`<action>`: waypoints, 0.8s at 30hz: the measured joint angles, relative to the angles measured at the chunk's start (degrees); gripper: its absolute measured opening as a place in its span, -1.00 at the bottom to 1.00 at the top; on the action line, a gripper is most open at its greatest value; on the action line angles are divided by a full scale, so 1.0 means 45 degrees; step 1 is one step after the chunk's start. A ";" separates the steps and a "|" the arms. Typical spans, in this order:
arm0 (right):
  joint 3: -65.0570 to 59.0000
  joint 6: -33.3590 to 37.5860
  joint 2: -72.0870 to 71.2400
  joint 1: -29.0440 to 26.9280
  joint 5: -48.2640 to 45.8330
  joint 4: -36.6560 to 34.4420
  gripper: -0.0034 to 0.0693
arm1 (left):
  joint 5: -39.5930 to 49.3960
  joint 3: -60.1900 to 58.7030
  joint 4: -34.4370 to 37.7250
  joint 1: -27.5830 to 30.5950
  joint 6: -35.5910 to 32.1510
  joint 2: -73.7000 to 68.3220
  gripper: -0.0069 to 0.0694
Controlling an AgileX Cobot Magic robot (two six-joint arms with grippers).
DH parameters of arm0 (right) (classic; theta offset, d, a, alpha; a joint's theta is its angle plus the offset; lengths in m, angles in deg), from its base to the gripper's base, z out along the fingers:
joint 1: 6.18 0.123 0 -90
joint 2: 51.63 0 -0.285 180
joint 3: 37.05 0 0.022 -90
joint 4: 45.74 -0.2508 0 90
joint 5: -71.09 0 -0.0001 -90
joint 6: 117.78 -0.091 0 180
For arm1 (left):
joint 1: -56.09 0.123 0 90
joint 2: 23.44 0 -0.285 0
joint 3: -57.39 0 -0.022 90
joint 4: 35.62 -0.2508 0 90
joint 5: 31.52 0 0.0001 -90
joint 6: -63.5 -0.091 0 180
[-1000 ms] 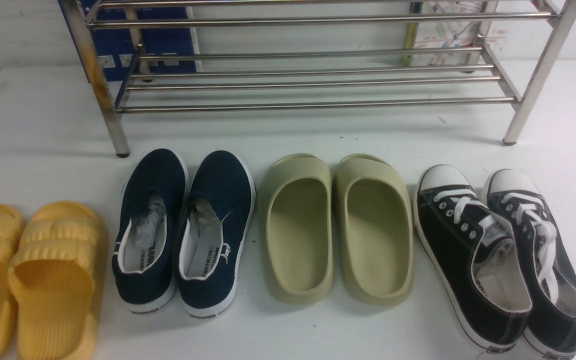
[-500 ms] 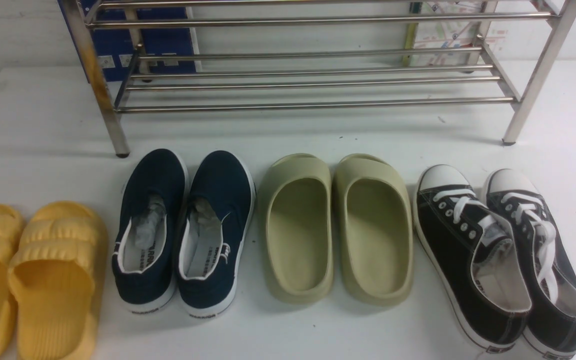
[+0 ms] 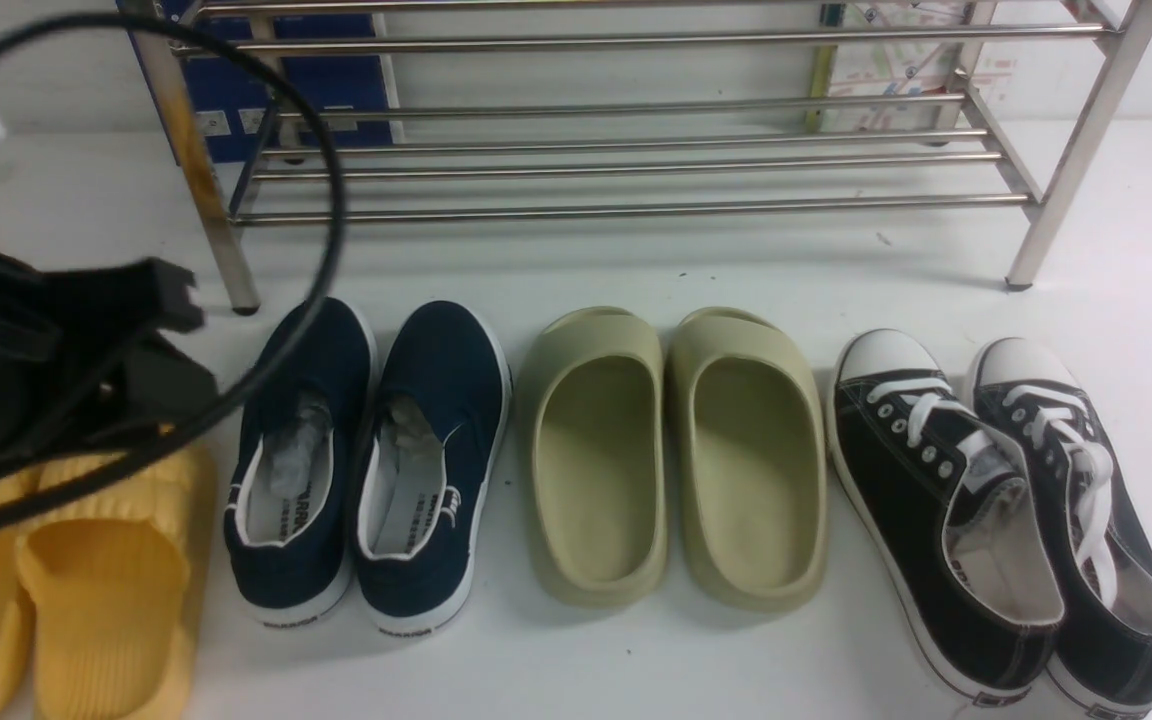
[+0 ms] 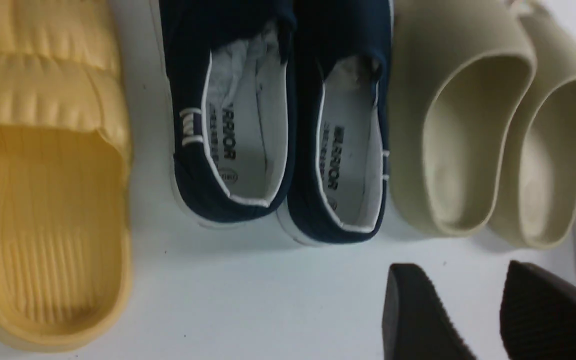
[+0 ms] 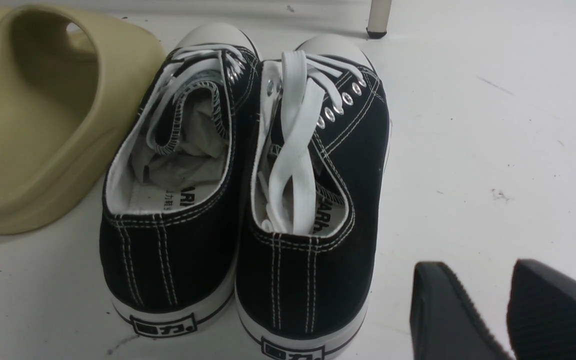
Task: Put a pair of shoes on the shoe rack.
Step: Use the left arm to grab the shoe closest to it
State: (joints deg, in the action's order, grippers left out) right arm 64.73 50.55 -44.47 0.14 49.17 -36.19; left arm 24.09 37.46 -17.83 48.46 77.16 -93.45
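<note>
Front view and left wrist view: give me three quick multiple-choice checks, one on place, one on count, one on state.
1. The navy slip-ons stand between: A yellow slippers and olive slippers; B red boots and olive slippers; C nothing, they stand alone.
2. Pairs lined up before the shoe rack: A three; B four; C five.
3. The left gripper is: A shut on a shoe; B open, empty; C shut, empty.
Answers: 1 A, those are the neighbours on either side; 2 B, four pairs in one row; 3 B, the wrist view shows it parted with nothing gripped.
</note>
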 joint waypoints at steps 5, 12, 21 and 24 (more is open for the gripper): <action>0.0000 0.0000 0.0000 0.0000 0.0000 0.0000 -0.25 | -0.0460 0.0480 -0.1555 -0.0858 0.0838 -0.2663 0.23; 0.0000 0.0000 0.0000 0.0000 0.0000 0.0000 -0.25 | -0.1331 0.1470 -0.2773 -0.0890 0.1572 -0.5287 0.34; 0.0000 0.0000 0.0000 0.0000 0.0000 0.0000 -0.25 | -0.2395 0.1876 -0.2607 -0.0916 0.1578 -0.7409 0.23; 0.0000 0.0000 0.0000 0.0000 0.0000 0.0000 -0.25 | -0.2706 0.1876 -0.2567 -0.0916 0.1587 -0.7668 0.19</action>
State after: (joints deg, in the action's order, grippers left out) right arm 64.73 50.55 -44.47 0.14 49.17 -36.19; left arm 11.91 45.91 -29.38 44.34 84.31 -127.96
